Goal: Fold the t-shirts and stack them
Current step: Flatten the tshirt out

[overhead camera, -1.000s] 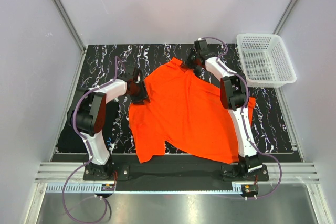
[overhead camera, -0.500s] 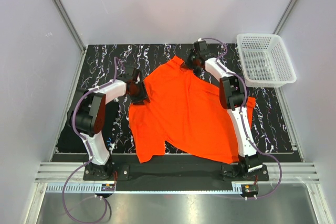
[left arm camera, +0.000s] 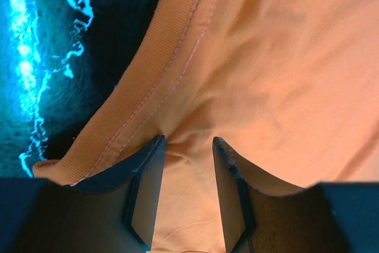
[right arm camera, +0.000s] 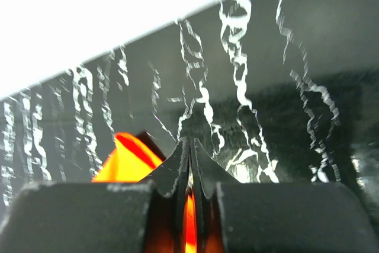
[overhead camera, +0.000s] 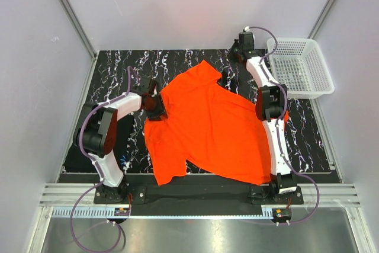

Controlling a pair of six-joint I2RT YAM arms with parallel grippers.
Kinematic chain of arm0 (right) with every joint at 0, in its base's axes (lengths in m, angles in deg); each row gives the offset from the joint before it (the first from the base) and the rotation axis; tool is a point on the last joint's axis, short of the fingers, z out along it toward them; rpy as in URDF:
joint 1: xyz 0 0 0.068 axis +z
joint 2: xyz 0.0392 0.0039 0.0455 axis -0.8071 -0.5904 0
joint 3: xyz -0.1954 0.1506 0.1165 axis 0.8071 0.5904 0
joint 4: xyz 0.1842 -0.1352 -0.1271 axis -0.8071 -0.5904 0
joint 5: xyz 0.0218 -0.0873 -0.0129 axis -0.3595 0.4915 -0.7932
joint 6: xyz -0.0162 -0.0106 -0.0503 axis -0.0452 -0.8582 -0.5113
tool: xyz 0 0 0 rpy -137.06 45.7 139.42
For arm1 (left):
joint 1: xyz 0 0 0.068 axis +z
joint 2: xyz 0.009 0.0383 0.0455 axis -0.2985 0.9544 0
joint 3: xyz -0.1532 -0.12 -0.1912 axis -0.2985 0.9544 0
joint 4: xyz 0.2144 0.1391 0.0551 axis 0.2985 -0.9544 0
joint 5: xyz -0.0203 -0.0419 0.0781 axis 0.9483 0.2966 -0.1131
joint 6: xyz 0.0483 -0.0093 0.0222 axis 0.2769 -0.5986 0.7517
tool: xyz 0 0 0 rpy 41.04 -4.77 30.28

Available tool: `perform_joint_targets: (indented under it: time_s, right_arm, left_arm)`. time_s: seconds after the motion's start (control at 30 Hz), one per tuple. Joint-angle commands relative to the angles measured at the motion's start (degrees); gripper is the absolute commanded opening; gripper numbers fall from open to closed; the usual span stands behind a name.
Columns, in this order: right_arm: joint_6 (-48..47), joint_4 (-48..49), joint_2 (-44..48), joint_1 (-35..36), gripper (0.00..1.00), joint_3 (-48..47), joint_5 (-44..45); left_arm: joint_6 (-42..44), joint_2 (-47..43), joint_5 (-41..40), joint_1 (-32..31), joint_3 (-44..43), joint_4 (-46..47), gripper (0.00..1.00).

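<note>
An orange-red t-shirt (overhead camera: pixel 207 131) lies spread on the black marbled mat (overhead camera: pixel 118 66). My left gripper (overhead camera: pixel 155 103) is down on its left edge. In the left wrist view its fingers stand apart (left arm camera: pixel 188 140), with t-shirt cloth (left arm camera: pixel 284 75) lying between them beside the ribbed collar band (left arm camera: pixel 148 81). My right gripper (overhead camera: pixel 227 81) is over bare mat, to the right of the shirt's far tip. In the right wrist view it is shut (right arm camera: pixel 189 141) with no cloth between its jaws. A plain black folded rectangle (overhead camera: pixel 74 157), the other t-shirt, lies at the left by the left arm.
A white mesh basket (overhead camera: pixel 302 93) stands at the back right, just right of the right arm's wrist. White walls close in the mat at the back and on both sides. A metal rail runs along the near edge behind the arm bases.
The right gripper has swung right and toward the back, clear of the shirt. The shirt's far tip now lies a little farther back and right. The left arm has stayed put.
</note>
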Motion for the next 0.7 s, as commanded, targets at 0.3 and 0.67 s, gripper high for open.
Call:
perform_joint_targets:
  time_s: [0.3,0.67]
  right_arm:
    - [2.05,-9.06,15.61,2.61,0.16,6.62,-6.98]
    - [-8.58,-28.05,35.36,1.48,0.52,25.42,-2.86]
  left_arm:
    - [0.86,0.44,-0.89,0.12,-9.27,-3.11,0.45]
    - [1.91,13.53,-1.15,3.63,-14.56,-2.84,0.45]
